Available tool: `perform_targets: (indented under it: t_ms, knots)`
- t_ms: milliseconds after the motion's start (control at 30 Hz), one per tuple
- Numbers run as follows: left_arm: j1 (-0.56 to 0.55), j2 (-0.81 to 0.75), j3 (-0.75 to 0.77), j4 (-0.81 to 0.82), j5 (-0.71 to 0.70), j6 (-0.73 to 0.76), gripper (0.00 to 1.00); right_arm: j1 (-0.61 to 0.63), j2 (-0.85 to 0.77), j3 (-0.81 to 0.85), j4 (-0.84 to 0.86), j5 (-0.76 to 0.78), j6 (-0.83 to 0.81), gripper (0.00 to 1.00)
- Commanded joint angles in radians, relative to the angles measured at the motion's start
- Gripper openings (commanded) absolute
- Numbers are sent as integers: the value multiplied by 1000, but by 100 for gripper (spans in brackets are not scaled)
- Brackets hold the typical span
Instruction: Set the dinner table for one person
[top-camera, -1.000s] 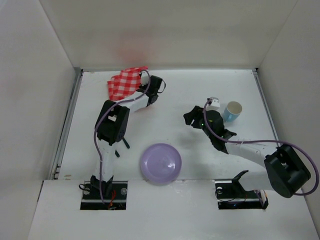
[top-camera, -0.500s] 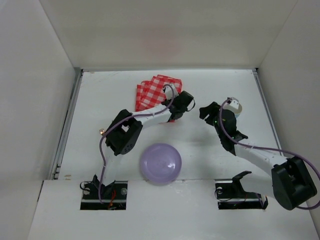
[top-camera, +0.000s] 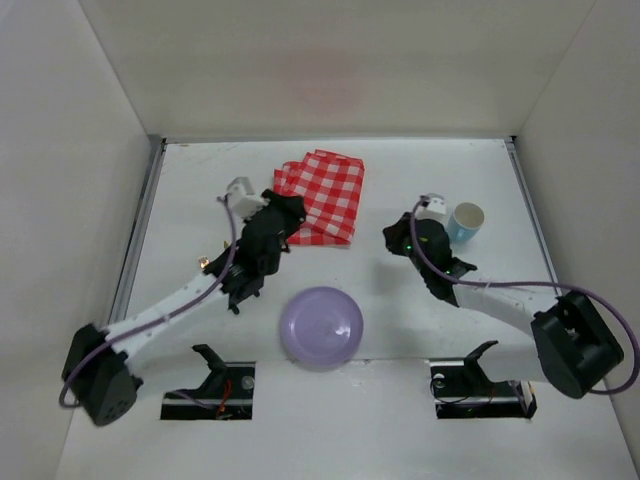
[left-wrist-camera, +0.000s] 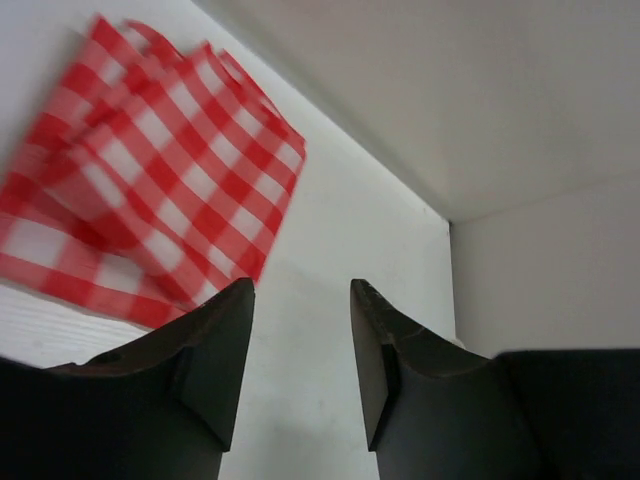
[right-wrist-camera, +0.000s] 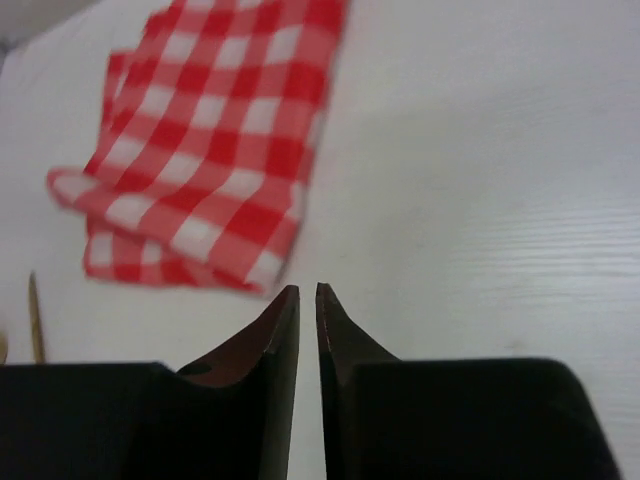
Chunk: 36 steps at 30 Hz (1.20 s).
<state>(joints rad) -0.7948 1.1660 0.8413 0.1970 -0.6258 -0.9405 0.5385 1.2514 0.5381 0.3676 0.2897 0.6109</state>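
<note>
Red-and-white checked cloth (top-camera: 325, 195) lies flat on the white table (top-camera: 420, 170); left tool (left-wrist-camera: 300, 290) spread and empty, right tool (right-wrist-camera: 307, 292) nearly pressed together.

- checked cloth (top-camera: 325, 195), ahead of the left gripper (left-wrist-camera: 300, 292) – soft woven fabric, matt
- left gripper – matt black, looks plastic
- dinner table (top-camera: 420, 170) – matt white, faint fine grain
- plate (top-camera: 321, 327) – smooth, slight sheen

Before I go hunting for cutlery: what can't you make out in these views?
- Cup contents: top view, too small.
- Thin tan stick: right wrist view, blurred, lower end hidden behind the right gripper.
- Small brassy speck beside the left arm: top view, too small to identify.
</note>
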Motion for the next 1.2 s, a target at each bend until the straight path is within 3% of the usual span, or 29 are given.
perform_targets:
  t_ms: [0,100,200,267,467,733,833,933,1033,1167]
  knots:
    - [80,-156,-206,-33,-14,25,37,125,103,140,21,-115,-140,16]
    - [169,-303,-355,-115,49,2,31,200,205,284,-90,-116,-192,27]
    - [277,-432,-467,-174,99,-41,29,244,333,468,-205,-118,-256,55]
    - [347,-483,-519,-200,138,-61,29,255,451,624,-274,-142,-315,68]
    - [512,-471,-600,-168,325,-83,34,272,753,1041,-517,-138,-425,77]
    - [604,-434,-653,-45,472,-77,34,318,1075,1542,-875,-96,-522,87]
    - [584,-439,-648,-41,466,-64,34,334,1151,1646,-930,-81,-531,86]
    - [567,-434,-648,-19,454,-63,34,344,1207,1727,-961,-28,-527,68]
    - [561,-421,-633,-14,456,-60,35,350,1218,1748,-943,60,-513,40]
    - [536,-384,-611,2,445,-55,37,366,1125,1656,-819,126,-476,29]
